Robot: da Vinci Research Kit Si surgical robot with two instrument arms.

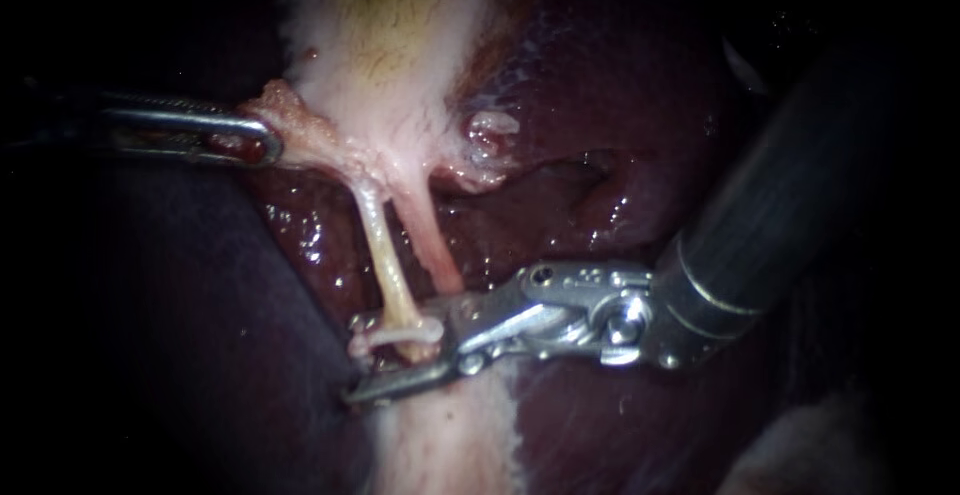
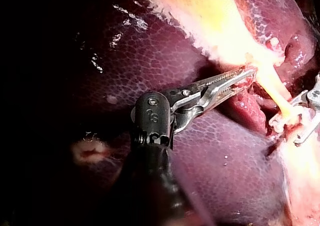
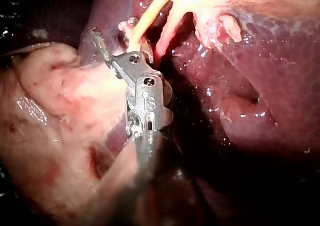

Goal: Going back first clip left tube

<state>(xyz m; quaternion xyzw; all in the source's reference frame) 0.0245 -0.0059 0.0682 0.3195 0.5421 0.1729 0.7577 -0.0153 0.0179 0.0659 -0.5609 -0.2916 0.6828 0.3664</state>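
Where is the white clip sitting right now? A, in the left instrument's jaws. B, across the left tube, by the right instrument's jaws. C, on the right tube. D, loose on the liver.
B: the clip crosses the left tube, right at the open jaws of the right instrument; the left instrument is well away from it, shut on pale tissue.
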